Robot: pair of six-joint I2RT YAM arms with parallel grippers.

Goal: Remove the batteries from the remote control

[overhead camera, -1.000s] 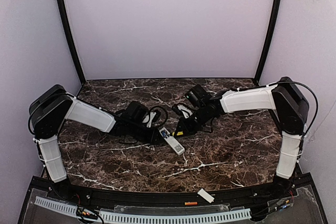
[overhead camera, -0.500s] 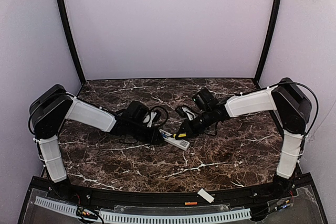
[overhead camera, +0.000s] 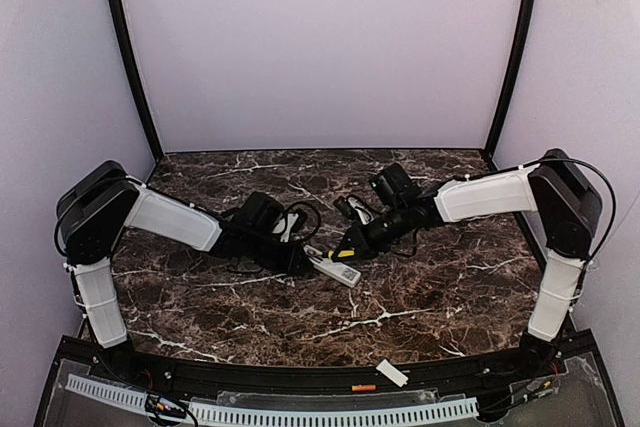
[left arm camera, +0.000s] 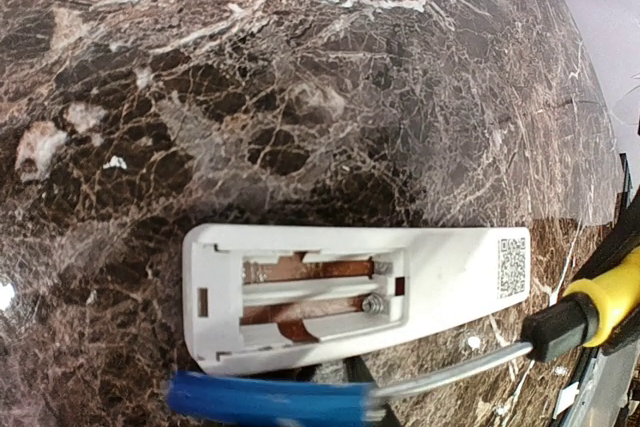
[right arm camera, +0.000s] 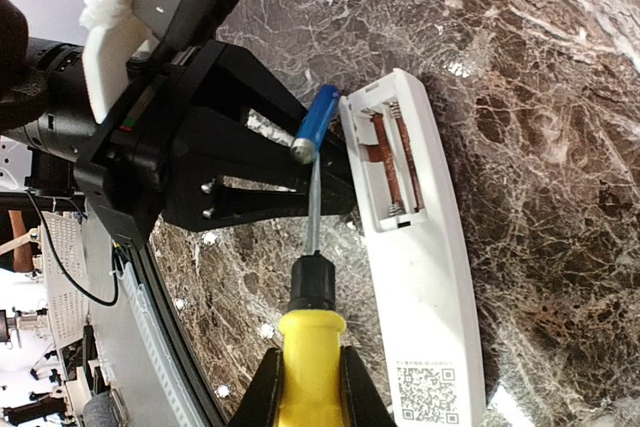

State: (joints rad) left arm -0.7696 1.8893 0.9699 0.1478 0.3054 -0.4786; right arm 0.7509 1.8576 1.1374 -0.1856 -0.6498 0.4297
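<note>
The blue battery (right arm camera: 318,119), just beside the remote (right arm camera: 420,277), looks light, hard and slick; pinch its middle; right gripper (right arm camera: 308,389) clamps the screwdriver (right arm camera: 308,332); left gripper (overhead camera: 298,259) jaws unclear.

The counter (overhead camera: 450,287) carries one remote control (left arm camera: 350,292) near its middle. There are two batteries: one blue battery (right arm camera: 315,122) beside the remote control and one orange battery (overhead camera: 364,387) past the near edge. There is one screwdriver (right arm camera: 308,347) and one white cover plate (overhead camera: 392,374).

remote control (right arm camera: 425,277) one long side: screwdriver (right arm camera: 305,362), battery (right arm camera: 318,125) block | opposite side: free
</note>
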